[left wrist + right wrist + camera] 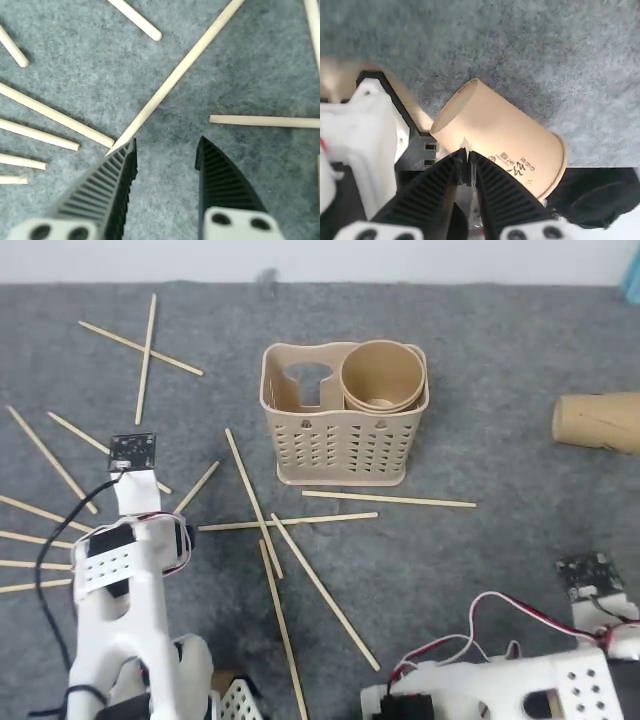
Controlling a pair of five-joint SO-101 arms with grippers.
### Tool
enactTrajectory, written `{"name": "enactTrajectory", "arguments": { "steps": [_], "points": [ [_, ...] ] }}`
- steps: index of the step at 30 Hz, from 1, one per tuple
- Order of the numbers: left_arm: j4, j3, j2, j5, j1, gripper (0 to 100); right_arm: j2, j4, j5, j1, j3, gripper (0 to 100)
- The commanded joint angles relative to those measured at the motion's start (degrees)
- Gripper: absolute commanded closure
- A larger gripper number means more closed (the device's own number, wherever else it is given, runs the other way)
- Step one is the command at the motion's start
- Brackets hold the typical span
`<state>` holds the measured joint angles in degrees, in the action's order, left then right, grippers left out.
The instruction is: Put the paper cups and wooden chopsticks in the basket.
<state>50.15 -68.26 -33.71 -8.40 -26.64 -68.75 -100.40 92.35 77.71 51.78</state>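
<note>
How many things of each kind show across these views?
Beige slotted plastic basket: 1
Tan paper cups: 3 (the one in the basket may be a stack)
Thin pale wooden chopsticks: 14 in the high view
Total: 18

We see a grey felt mat (500,570) spread under everything, its nap rough and speckled up close (75,65). Beyond the mat's far edge runs a pale, plain strip (300,258). At the mat's far right corner a small teal object (632,270) pokes in, too cropped for us to identify. Just off one edge of the mat (545,50) lies a dark black mass (600,195), touching that edge, with a white surface (625,231) beside it.
</note>
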Motion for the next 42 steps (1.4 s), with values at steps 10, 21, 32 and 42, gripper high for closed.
{"name": "enactTrajectory", "arguments": {
  "steps": [10,21,32,42],
  "points": [
    [-0.97,0.31,-1.76,-0.26,0.00,82,0.48,11.82,1.76,0.57,10.99,98.9],
    [-0.97,0.31,-1.76,-0.26,0.09,82,0.48,21.32,0.44,0.13,14.42,98.9],
    [-0.97,0.31,-1.76,-0.26,0.00,82,0.57,23.87,0.26,-2.15,14.51,98.9],
    [-0.97,0.31,-1.76,-0.26,0.00,82,0.57,27.38,0.18,-3.65,14.51,99.0]
  ]
}}
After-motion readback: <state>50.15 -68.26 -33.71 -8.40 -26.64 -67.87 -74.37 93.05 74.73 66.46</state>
